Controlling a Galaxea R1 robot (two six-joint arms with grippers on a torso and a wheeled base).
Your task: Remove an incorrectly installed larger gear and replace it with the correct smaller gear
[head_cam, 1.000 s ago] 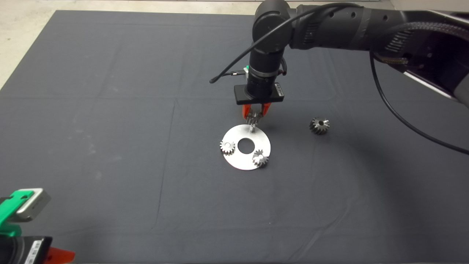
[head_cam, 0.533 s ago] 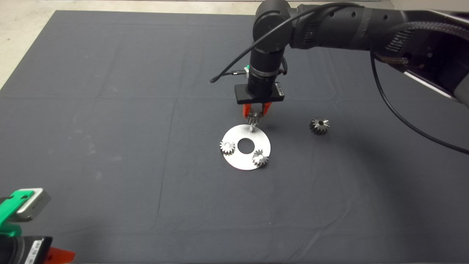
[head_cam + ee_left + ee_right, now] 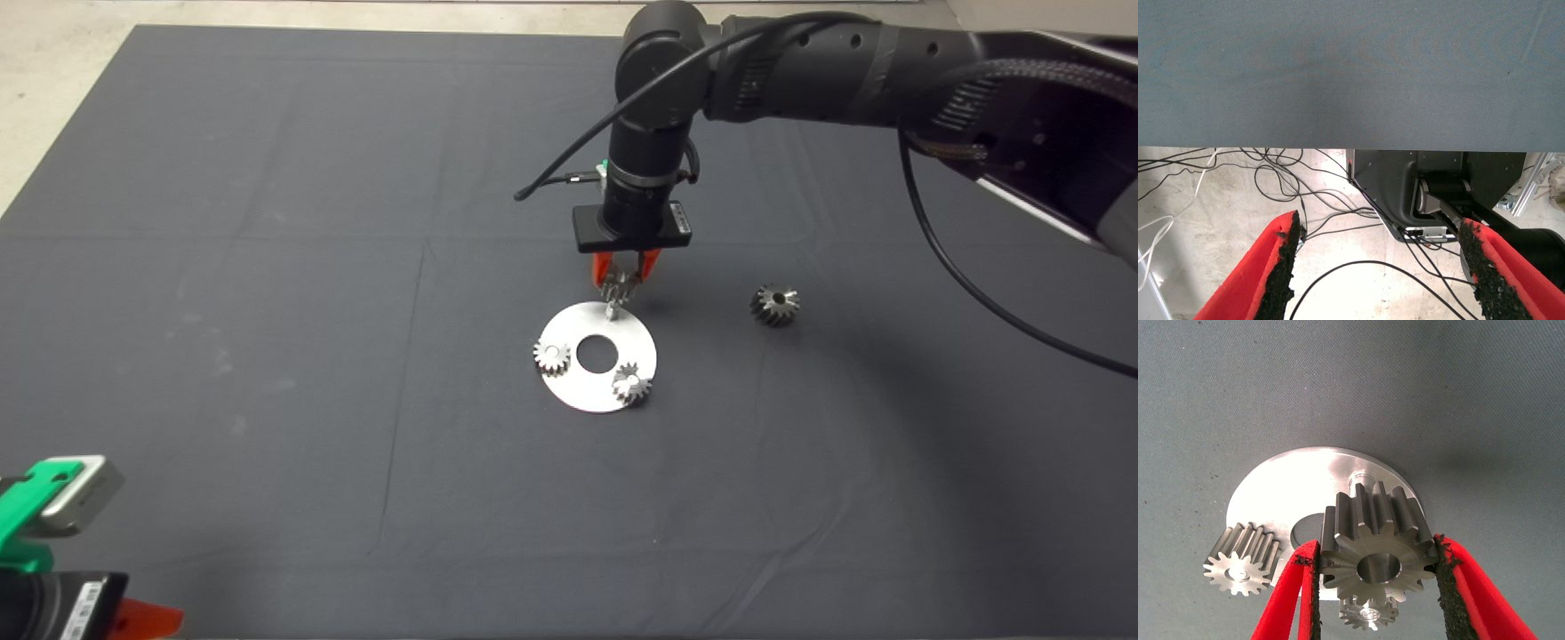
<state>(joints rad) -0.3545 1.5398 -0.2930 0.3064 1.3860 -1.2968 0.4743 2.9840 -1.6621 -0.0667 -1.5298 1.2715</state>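
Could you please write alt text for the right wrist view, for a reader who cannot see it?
The right tool holds the smaller gear between its red fingers, above a bare peg on a round steel plate lying on the dark mat. Two other small gears sit on the plate.

3 small gears (image 3: 552, 357), 1 larger gear (image 3: 774, 305), 1 disc (image 3: 613, 331)

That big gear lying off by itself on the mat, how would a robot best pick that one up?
The larger gear lies alone on the mat, flat on one end so its bore faces up, with clear space around it. Probably best from above, fingers closing across two opposite sides of the toothed rim, much as the right gripper holds the smaller gear.
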